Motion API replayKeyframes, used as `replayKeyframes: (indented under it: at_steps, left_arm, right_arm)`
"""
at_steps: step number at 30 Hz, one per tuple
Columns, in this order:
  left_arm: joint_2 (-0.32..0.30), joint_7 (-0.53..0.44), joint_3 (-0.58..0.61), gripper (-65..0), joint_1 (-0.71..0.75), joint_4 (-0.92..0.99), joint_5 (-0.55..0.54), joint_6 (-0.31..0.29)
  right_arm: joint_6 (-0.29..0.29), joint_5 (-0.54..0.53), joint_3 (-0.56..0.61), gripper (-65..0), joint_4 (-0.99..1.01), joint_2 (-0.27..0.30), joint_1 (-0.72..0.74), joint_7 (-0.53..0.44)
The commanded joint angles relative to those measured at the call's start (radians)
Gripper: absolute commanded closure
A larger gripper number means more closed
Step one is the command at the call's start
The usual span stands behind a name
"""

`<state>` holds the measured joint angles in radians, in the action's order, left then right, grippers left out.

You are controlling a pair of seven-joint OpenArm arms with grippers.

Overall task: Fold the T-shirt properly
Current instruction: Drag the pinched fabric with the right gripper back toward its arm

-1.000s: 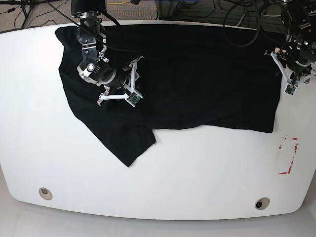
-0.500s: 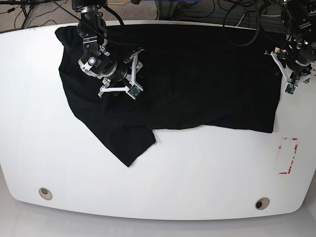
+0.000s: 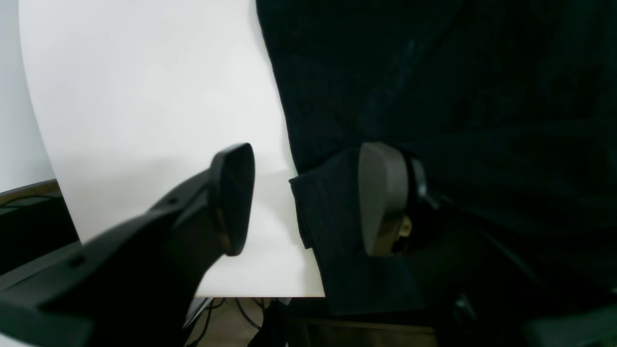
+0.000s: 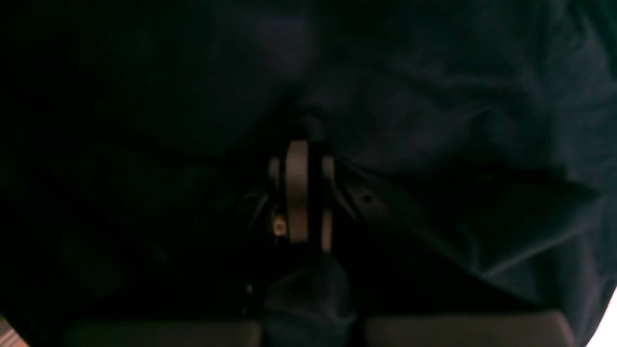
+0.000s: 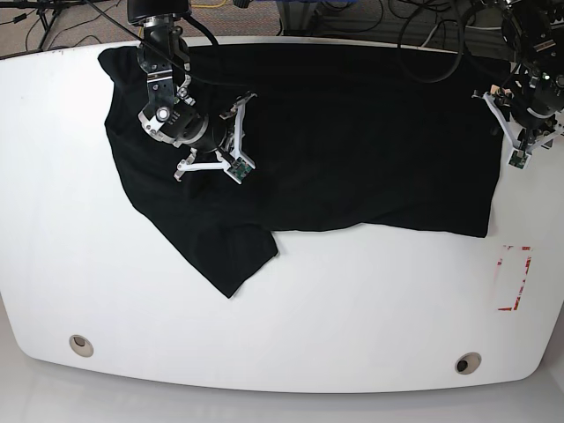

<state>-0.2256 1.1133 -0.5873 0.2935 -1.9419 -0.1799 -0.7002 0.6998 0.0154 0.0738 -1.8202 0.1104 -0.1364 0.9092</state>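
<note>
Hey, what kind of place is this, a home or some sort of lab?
Probably a robotics lab: a bare white table with a black T-shirt spread on it, camera-fitted robot arms, and loose cables on the floor behind.

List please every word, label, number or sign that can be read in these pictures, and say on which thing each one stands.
No text can be read anywhere.
T-shirt: plain black, no print or label visible.
Red mark on the white table: an outline shape, not letters.
Small green boards by the wrist cameras: any markings are too small to read.
</note>
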Motion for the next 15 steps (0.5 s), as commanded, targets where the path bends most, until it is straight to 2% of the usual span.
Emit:
replayKeyframes:
  at_steps: [1,5,15]
  left_arm:
    - [-0.016,-0.011,-0.006,-32.5,-0.006,-0.014,-0.002,0.002]
    - [-0.016,-0.011,-0.006,-32.5,-0.004,-0.014,-0.002,0.002]
    - [-0.016,-0.011,-0.004,-32.5,-0.004,-0.014,-0.002,0.002]
  right_arm:
    - [-0.002,-0.012,-0.002,0.0,-0.029,-0.002,0.014,-0.019]
    - [-0.002,-0.021,-0.002,0.0,-0.056,-0.007,0.04,-0.019]
    - [-0.002,-0.021,-0.002,-0.2,-0.065,-0.077,0.096,-0.02]
